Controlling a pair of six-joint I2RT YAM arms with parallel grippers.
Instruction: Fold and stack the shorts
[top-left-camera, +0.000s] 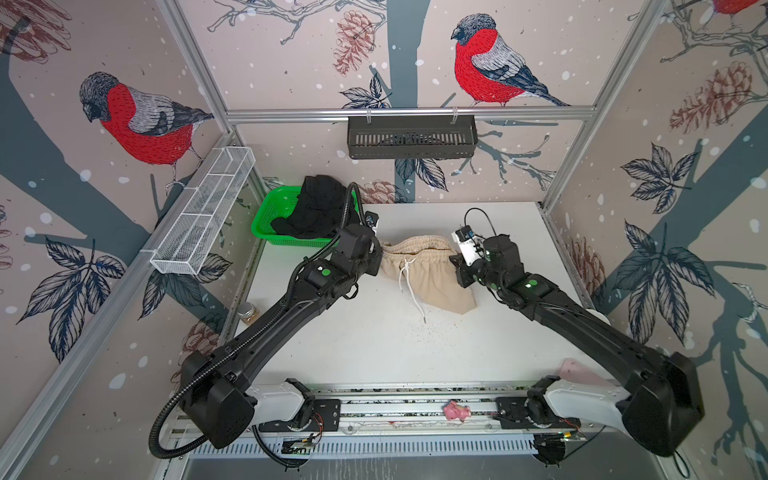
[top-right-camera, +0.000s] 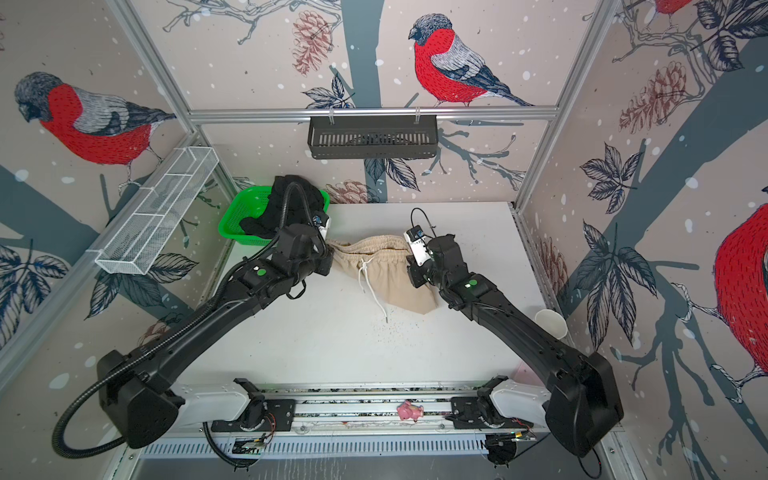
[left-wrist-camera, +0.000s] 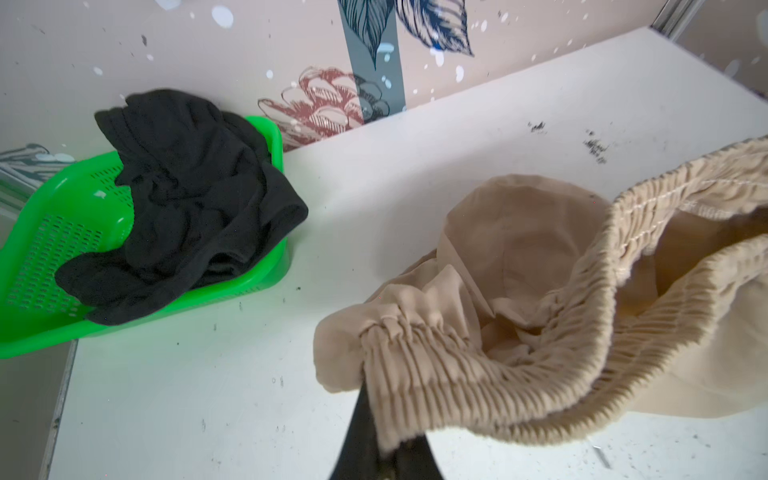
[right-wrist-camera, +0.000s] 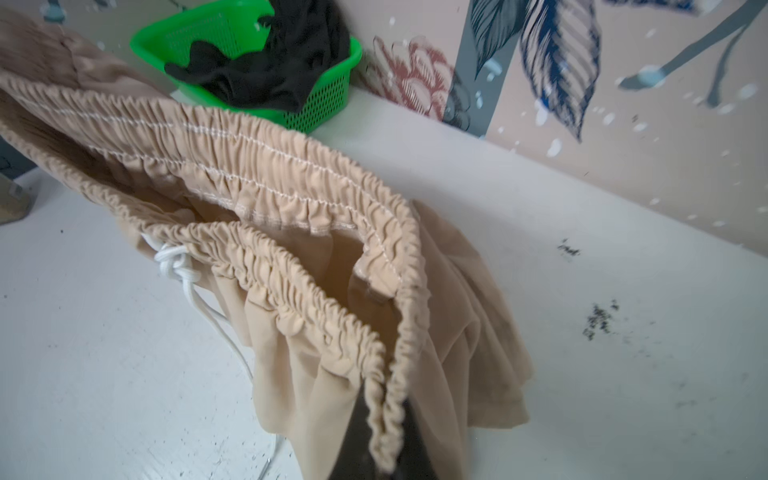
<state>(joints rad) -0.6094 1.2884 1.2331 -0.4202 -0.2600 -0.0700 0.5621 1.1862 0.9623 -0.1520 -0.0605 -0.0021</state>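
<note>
The beige shorts (top-left-camera: 428, 274) hang between my two grippers above the middle of the white table (top-left-camera: 374, 345), their gathered waistband (top-right-camera: 370, 249) stretched across and the white drawstring (top-left-camera: 409, 282) dangling. My left gripper (left-wrist-camera: 380, 446) is shut on the waistband's left end (left-wrist-camera: 390, 374). My right gripper (right-wrist-camera: 384, 451) is shut on the waistband's right end (right-wrist-camera: 390, 399). In both top views the gripper tips are hidden by wrists and cloth. The black shorts (top-left-camera: 318, 212) lie crumpled in the green basket (top-left-camera: 270, 216), also seen from the left wrist as black shorts (left-wrist-camera: 187, 199).
The green basket (top-right-camera: 232, 220) stands at the table's back left corner. A white paper cup (top-right-camera: 550, 322) lies at the right edge. A small jar (top-left-camera: 249, 311) sits at the left edge. A pink toy (top-left-camera: 456, 411) rests on the front rail. Dark specks dot the table.
</note>
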